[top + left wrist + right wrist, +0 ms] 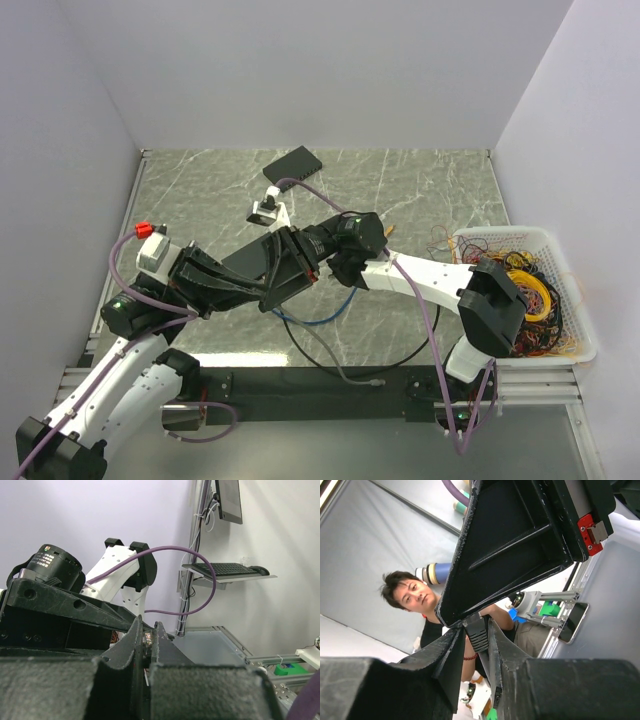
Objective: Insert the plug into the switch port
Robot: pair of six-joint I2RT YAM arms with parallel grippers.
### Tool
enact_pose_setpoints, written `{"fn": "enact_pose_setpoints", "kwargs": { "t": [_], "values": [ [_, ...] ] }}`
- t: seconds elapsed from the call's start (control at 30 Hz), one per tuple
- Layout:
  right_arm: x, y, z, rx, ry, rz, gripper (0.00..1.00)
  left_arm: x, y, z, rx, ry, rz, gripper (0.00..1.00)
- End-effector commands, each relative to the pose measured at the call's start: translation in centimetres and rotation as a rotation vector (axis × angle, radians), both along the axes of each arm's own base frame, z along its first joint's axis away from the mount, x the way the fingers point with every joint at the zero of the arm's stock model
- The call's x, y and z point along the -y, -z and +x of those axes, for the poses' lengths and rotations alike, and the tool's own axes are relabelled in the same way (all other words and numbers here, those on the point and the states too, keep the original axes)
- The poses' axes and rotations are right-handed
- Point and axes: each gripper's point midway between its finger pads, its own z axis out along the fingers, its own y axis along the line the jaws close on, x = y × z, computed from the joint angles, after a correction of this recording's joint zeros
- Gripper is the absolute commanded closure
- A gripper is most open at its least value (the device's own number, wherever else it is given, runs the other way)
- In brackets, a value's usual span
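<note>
My left gripper [146, 630] is shut on a small clear plug [145, 639] whose gold contacts show between the fingertips. Its cable is hidden in that view. In the right wrist view, a black ribbed cable boot [479, 635] stands between the fingers of my right gripper [476, 626], which are still part open, just under the left gripper's black body. From above, the left gripper [305, 268] and the right gripper [330, 262] meet tip to tip over the table's middle. The switch [293, 165], a dark oblong box, lies at the back; its ports do not show.
A black cable [330, 352] and a blue cable [312, 318] loop on the table below the grippers. The small white block [268, 208] in front of the switch is my right wrist camera, above the table. A white basket [560, 262] full of tangled cables stands at the right edge.
</note>
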Motion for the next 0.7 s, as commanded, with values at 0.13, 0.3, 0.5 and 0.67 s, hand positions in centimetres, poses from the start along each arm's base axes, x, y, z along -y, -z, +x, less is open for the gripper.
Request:
{"fn": "enact_pose_setpoints", "kwargs": {
  "t": [0.13,0.3,0.5,0.67],
  "values": [
    [3.8,-2.9,-2.2,0.259,0.017,0.416,0.6,-3.0,-2.5,-6.9,0.508,0.001,-0.22,0.99],
    [3.9,-3.1,-2.3,0.262,0.016,0.422,0.6,-3.2,-2.6,-7.2,0.518,0.003,-0.221,0.99],
    [3.9,-3.1,-2.3,0.258,0.025,0.429,0.73,-3.4,-2.7,-7.9,0.531,0.007,-0.229,0.99],
    [3.9,-3.1,-2.2,0.251,0.029,0.428,0.76,-3.5,-2.7,-8.1,0.533,0.004,-0.226,0.99]
  ]
}}
